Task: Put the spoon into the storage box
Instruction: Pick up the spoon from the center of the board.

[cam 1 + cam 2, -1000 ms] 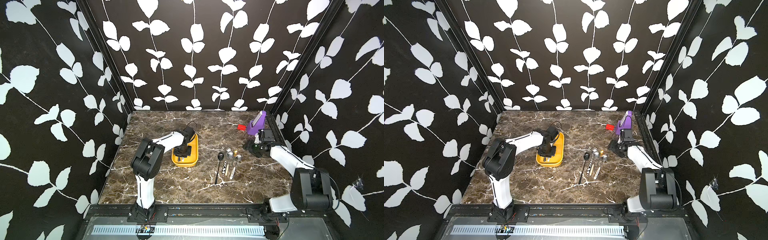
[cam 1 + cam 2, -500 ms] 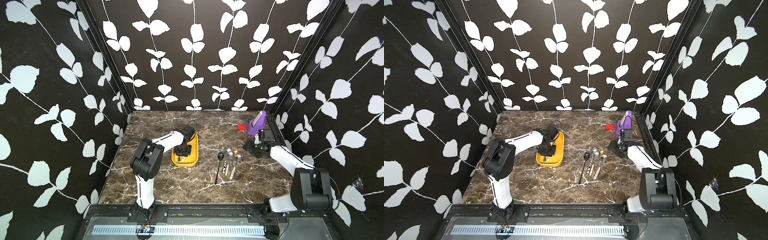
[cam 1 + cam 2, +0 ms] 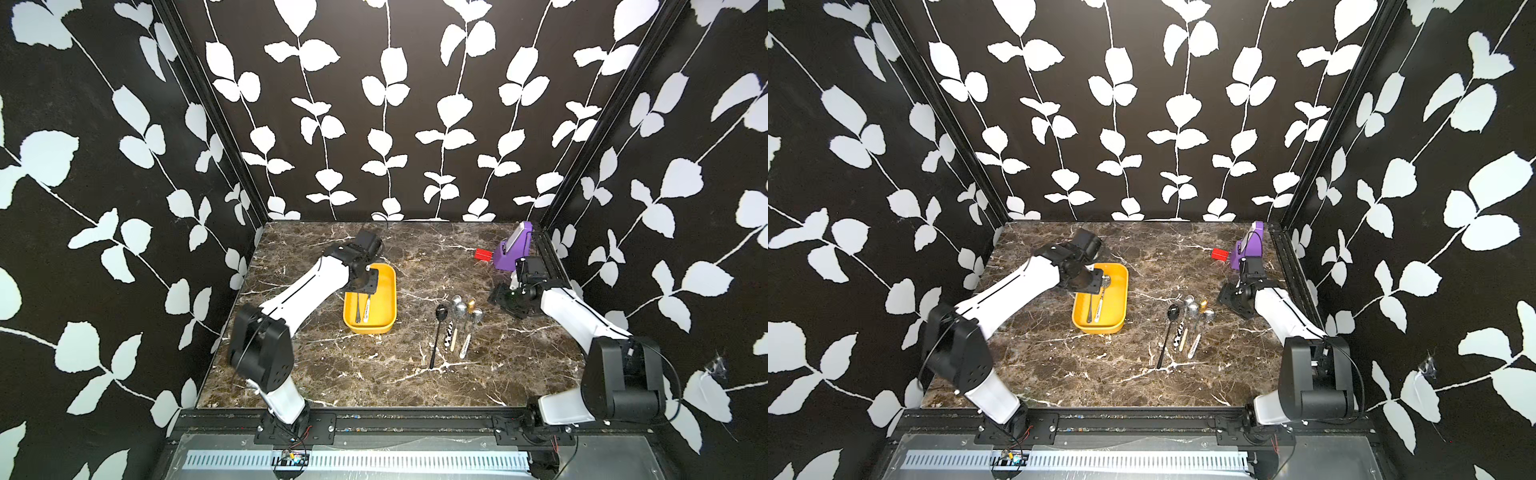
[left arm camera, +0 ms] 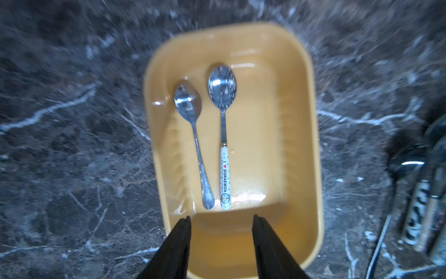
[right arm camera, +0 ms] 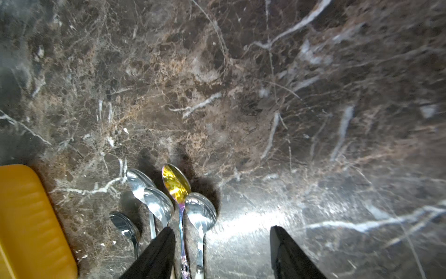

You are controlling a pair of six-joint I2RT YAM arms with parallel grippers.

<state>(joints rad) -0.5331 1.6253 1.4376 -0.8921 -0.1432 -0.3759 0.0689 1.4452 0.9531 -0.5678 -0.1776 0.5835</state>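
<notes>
Spoon [image 4: 225, 154] lies in box [image 4: 301, 145] beneath left claw [image 4: 221, 217].

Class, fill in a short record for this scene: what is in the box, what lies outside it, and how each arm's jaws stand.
Storage box: yellow, holds two spoons
In box: plain steel spoon; Doraemon-handled spoon
On table: five spoons in a cluster
Left jaws: open, empty, above the box
Right jaws: open, empty, near the cluster
Back corner: purple stand, red block

Doraemon spoon [image 4: 225, 174] flat in ylw box [image 4: 301, 145]
</notes>
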